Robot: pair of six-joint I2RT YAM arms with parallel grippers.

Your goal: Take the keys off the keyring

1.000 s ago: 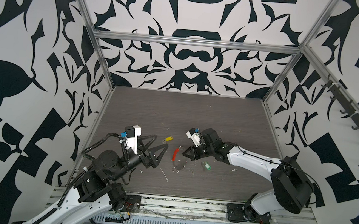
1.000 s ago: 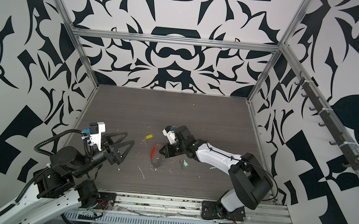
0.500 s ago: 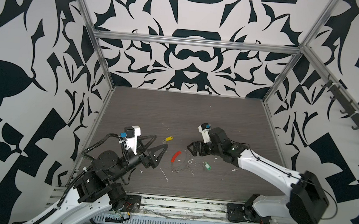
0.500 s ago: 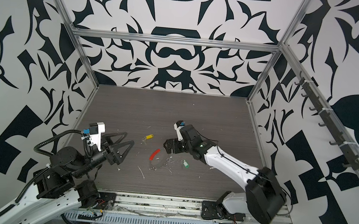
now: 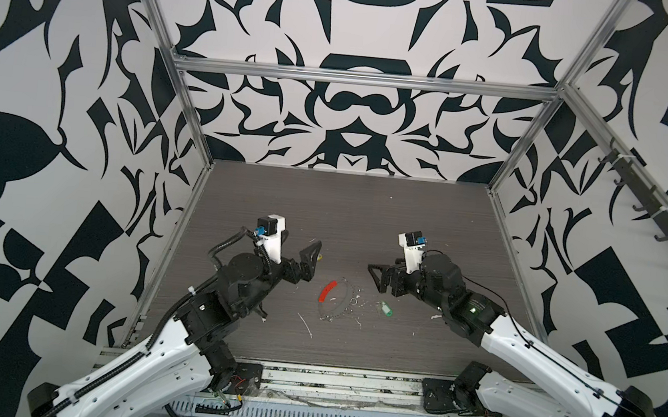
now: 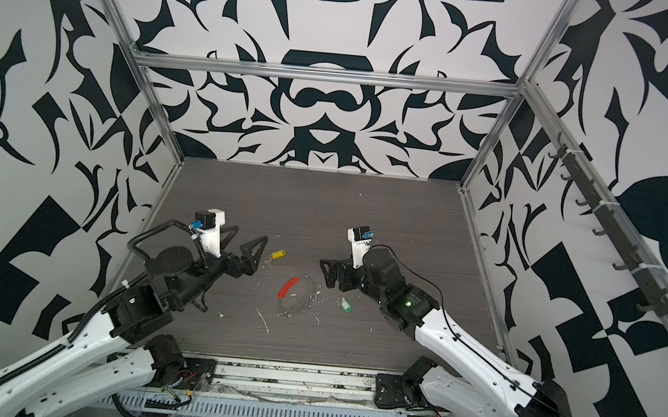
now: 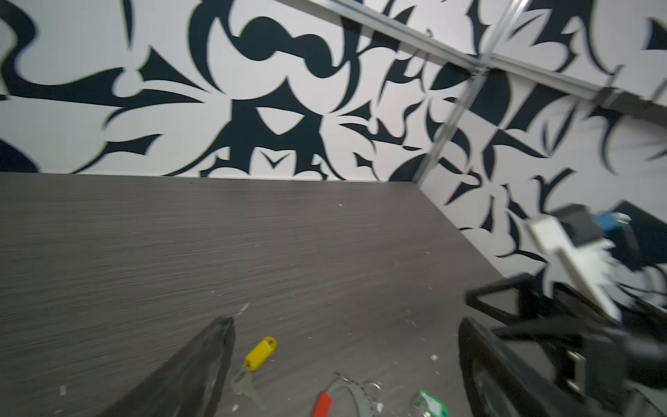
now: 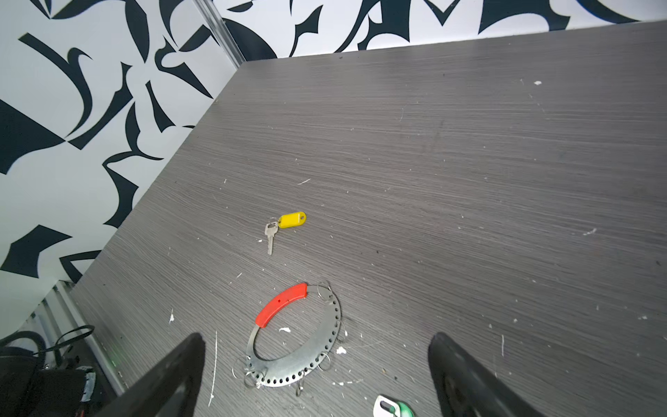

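Note:
The keyring (image 8: 288,368), a perforated metal loop with a red sleeve (image 5: 328,290) (image 6: 288,288) (image 7: 322,404), lies flat on the table between both arms. The yellow key tag (image 6: 277,254) (image 7: 260,353) (image 8: 292,220) with a silver key (image 8: 270,235) lies apart, beyond the ring and just past my left gripper (image 5: 301,245) (image 6: 249,233) (image 7: 344,325), which is open and empty. The green key tag (image 5: 387,310) (image 6: 346,305) (image 8: 395,409) lies loose to the right of the ring. My right gripper (image 5: 373,278) (image 6: 325,274) (image 8: 317,339) is open and empty, raised to the right of the ring.
Several small silver split rings hang on the metal loop, and one loose ring (image 5: 352,300) lies beside it. White scraps (image 5: 305,326) litter the dark table (image 5: 344,210). Patterned walls with aluminium posts close in three sides; a hook rail (image 5: 655,198) runs along the right wall.
My right gripper has opened and drawn back to the right, off the keyring. The left gripper has lowered and moved forward toward the yellow tag.

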